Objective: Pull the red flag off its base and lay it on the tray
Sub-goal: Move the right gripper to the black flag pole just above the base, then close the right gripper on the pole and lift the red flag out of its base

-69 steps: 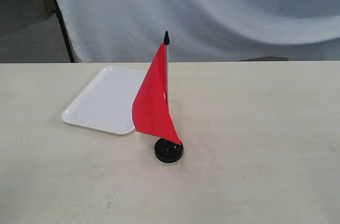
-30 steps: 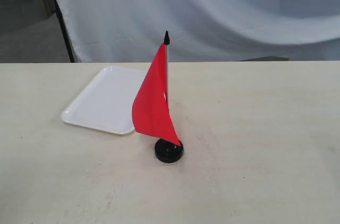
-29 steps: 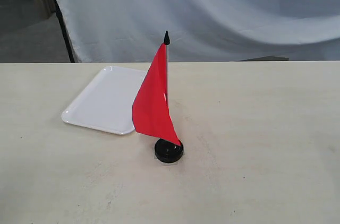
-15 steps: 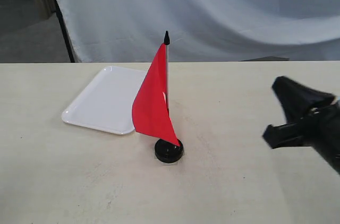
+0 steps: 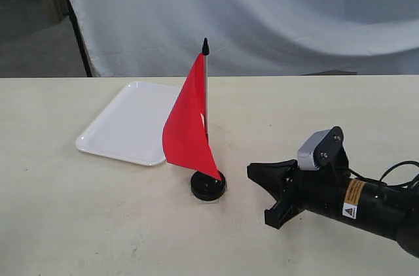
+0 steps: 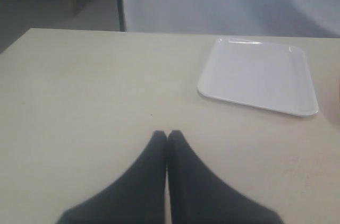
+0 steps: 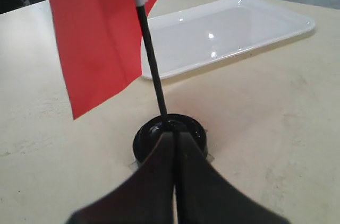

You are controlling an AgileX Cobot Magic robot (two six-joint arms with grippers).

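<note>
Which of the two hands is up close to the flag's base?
The right hand, fingertips together just short of the base under the red flag. The left hand faces only table and the tray.

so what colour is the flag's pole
Black lower down, silvery white towards the top. The right wrist view shows the pole best.

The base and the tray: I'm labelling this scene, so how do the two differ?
The base is small, round and black; the tray is much larger, rectangular and white. The base holds the red flag upright on its pole; the tray carries nothing. Both rest on the table, apart from each other.
</note>
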